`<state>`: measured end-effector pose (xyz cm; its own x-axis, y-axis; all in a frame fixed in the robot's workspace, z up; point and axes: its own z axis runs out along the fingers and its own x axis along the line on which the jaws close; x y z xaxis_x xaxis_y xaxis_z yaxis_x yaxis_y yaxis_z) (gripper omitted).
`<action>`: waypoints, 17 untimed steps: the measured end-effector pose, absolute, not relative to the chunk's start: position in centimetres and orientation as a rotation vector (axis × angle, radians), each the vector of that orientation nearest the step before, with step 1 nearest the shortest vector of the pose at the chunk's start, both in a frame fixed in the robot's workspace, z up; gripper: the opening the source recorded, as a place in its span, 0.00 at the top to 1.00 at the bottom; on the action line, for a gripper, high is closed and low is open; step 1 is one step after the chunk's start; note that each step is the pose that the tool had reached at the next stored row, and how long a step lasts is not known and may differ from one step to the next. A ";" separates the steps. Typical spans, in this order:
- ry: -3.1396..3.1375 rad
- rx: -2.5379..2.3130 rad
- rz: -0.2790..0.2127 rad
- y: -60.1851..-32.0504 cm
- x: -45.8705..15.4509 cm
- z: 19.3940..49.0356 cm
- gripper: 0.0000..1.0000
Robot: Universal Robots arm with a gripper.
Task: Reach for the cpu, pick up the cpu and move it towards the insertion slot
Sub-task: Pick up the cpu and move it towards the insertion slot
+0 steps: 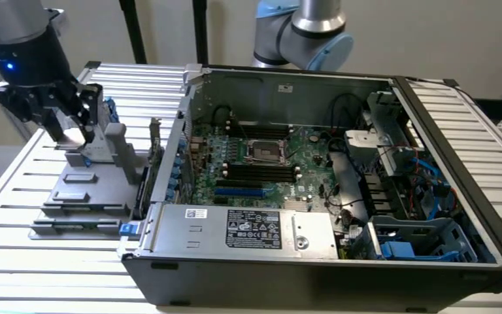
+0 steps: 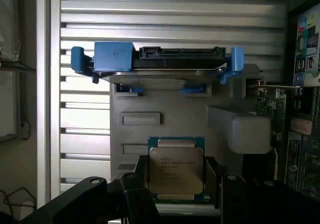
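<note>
Blue-framed hard drive (image 2: pixel 165 66) near cpu (image 2: pixel 176 170)

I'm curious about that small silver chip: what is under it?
A grey holder lies below the cpu, on the slatted table. The part right beneath the chip is covered.
</note>
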<state>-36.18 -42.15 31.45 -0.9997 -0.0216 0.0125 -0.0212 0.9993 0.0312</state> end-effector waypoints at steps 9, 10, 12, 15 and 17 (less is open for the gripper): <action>-3.124 0.034 -0.049 -42.1 -32.1 34.8 0.46; -3.124 0.034 -0.049 -42.1 -31.7 35.0 0.46; -3.124 0.034 -0.049 -42.1 -30.8 35.5 0.46; -3.124 0.034 -0.049 -42.1 -29.4 36.1 0.46; -3.124 0.034 -0.049 -42.1 -28.5 36.4 0.46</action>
